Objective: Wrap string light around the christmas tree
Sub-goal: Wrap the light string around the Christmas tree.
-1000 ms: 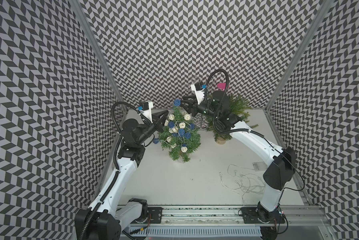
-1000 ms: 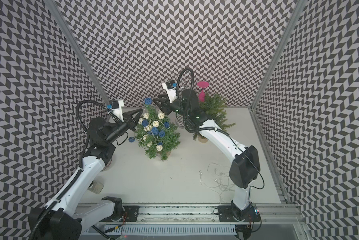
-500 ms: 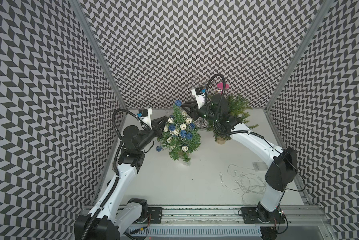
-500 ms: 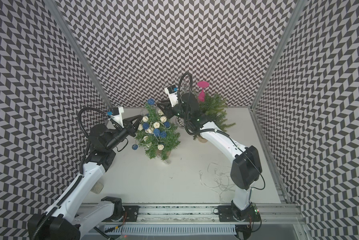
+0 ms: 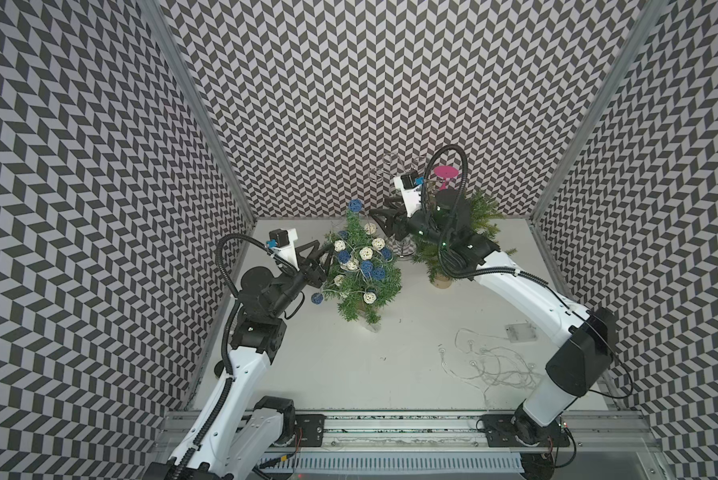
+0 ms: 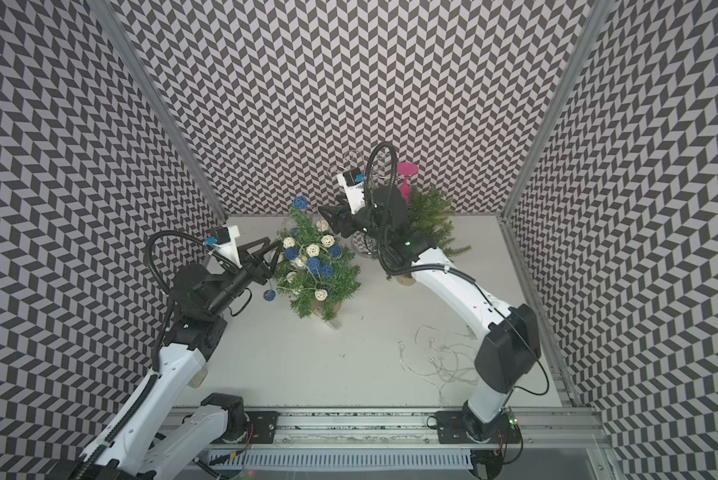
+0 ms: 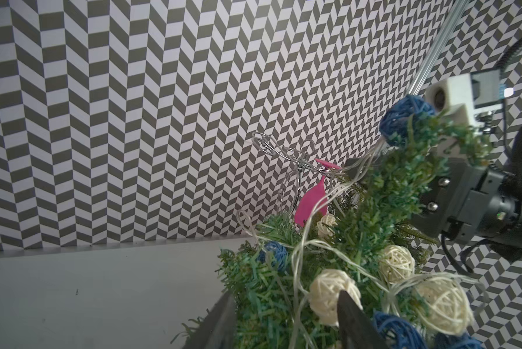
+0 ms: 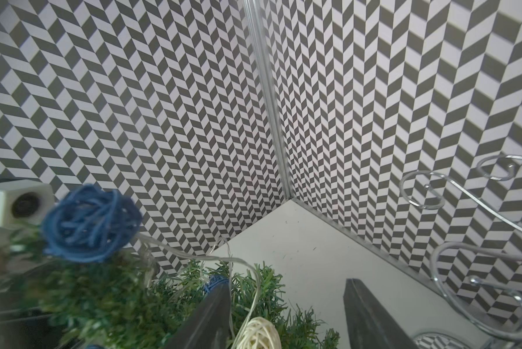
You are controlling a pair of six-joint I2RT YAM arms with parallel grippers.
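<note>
The christmas tree stands at mid-table, wound with a string light of blue and white woven balls on pale wire. My left gripper is open at the tree's left side, with foliage, wire and a white ball between its fingers but nothing clamped. My right gripper is open near the tree's top on the far right side; the wire runs past one finger. A blue ball crowns the tip.
One blue ball of the string dangles off the tree's left side. A second, bare tree stands behind my right arm, beside a wire stand and a pink glass. A loose clear light string with battery box lies at front right.
Both grippers have opened; the left one was shut a second ago. The dangling blue ball has dropped lower beside the tree. The arms have drawn back a little.
</note>
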